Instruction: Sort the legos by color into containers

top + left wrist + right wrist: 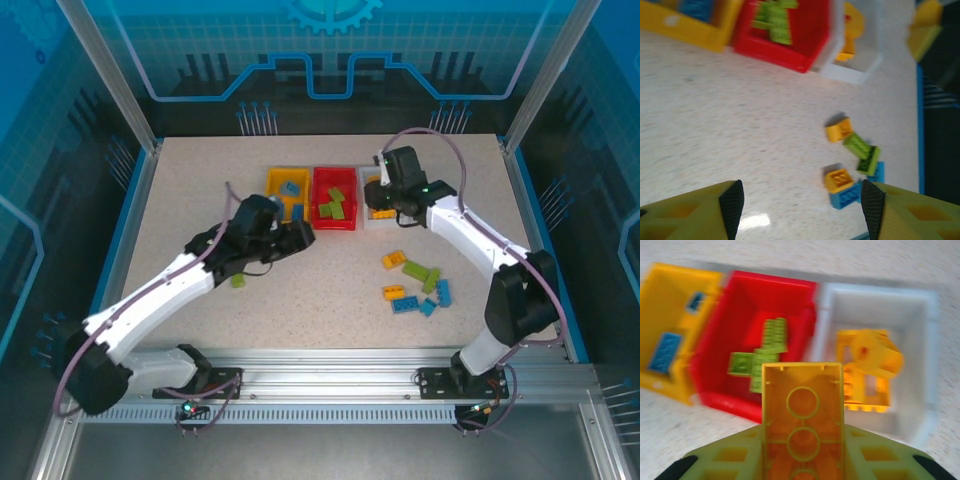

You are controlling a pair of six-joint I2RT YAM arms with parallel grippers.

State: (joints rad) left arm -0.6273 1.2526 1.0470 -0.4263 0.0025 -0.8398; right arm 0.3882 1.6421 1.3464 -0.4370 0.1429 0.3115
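My right gripper (802,460) is shut on an orange-yellow lego (802,415), held above the near side of the bins, where red meets white. The white bin (912,335) holds orange-yellow legos (867,367), the red bin (760,295) lime green ones (765,352), and the yellow bin (675,295) blue ones (665,352). My left gripper (802,207) hangs open and empty over bare table, in front of the yellow bin (287,182). Loose legos (840,180) lie just beyond its right finger (872,205).
The loose pile (415,285) of orange-yellow, green and blue bricks sits right of centre. A single green brick (238,281) lies beside the left forearm. A blue rail (535,230) edges the table on the right.
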